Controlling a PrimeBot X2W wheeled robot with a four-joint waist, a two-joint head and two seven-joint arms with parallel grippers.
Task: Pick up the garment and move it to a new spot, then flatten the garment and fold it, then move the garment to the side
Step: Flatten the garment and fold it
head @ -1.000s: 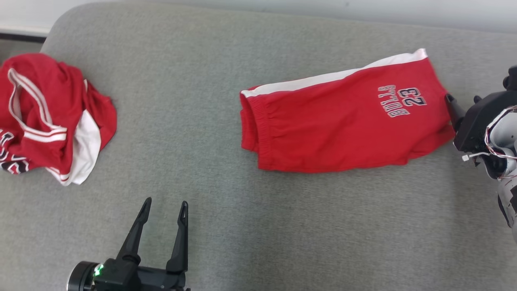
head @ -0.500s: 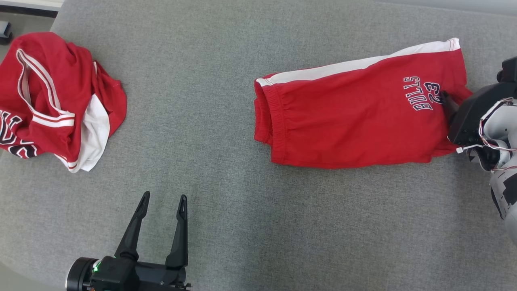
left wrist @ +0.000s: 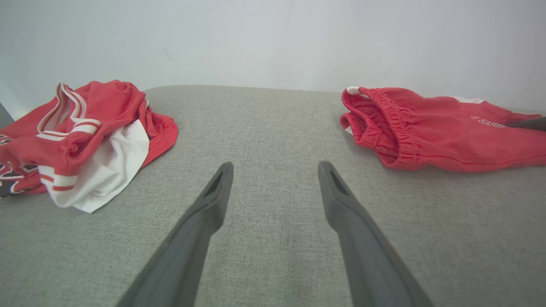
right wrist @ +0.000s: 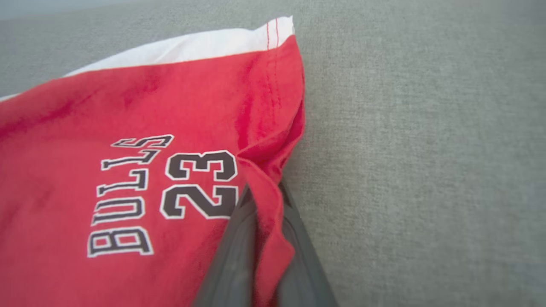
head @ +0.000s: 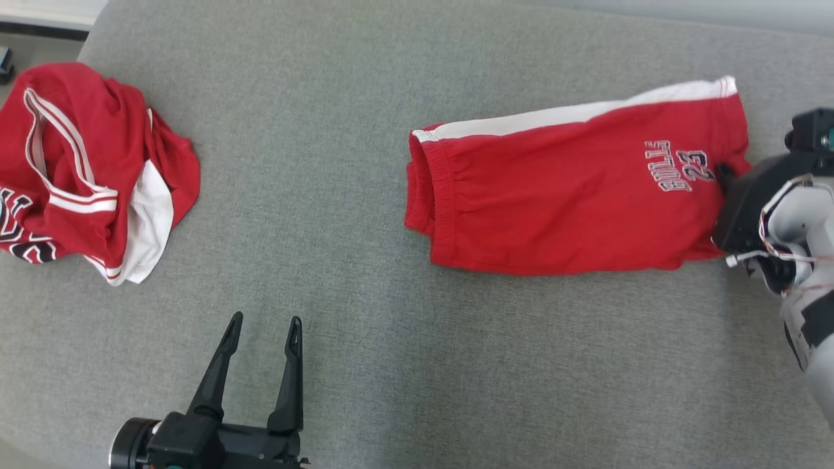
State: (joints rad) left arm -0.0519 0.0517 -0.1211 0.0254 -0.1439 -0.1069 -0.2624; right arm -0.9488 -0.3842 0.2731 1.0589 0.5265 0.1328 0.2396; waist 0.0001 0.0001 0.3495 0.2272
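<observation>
nearest you, your left gripper [head: 265, 319] hovers spread wide over the grey cushion [head: 417, 365]. further out, your right gripper [right wrist: 264, 192] pinches the hem of the red shorts [head: 573, 208], which lie flat and look folded. likely the next step: lift gently and fold the hem over toward the waistband. no containers here; a crumpled jersey [head: 78, 169] lies on the cushion, far left.

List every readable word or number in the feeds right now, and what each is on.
"BULLS": on the red shorts, near the hem.
"23": on the red shorts, beside that word.
Crumpled red jersey: dark lettering folded under, unreadable.
</observation>
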